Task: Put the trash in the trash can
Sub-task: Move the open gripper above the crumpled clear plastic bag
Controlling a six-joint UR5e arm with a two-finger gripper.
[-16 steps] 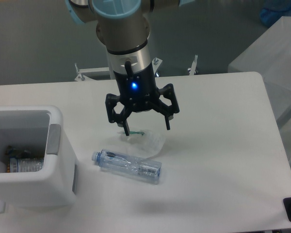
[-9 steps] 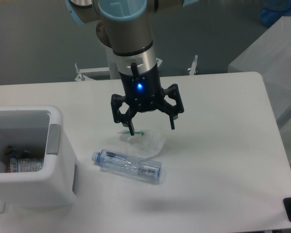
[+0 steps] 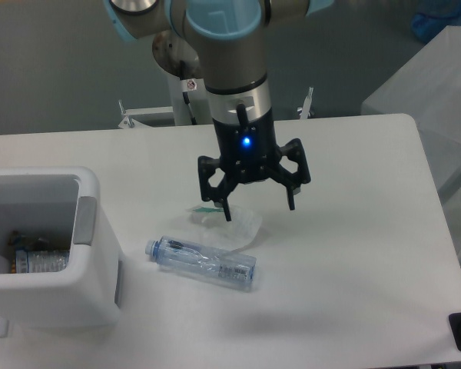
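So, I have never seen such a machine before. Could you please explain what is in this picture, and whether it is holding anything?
This is one picture, taken by a fixed camera looking down at a white table. The grey and pale blue column is a robot arm; the black claw at its end is the gripper. Its two fingers are spread open and hold nothing. Below it lies a thin clear plastic wrapper with a small green bit. Nearer the camera lies a clear plastic bottle on its side, with a pale blue cap. At the left stands a white trash can, which already has some items inside.
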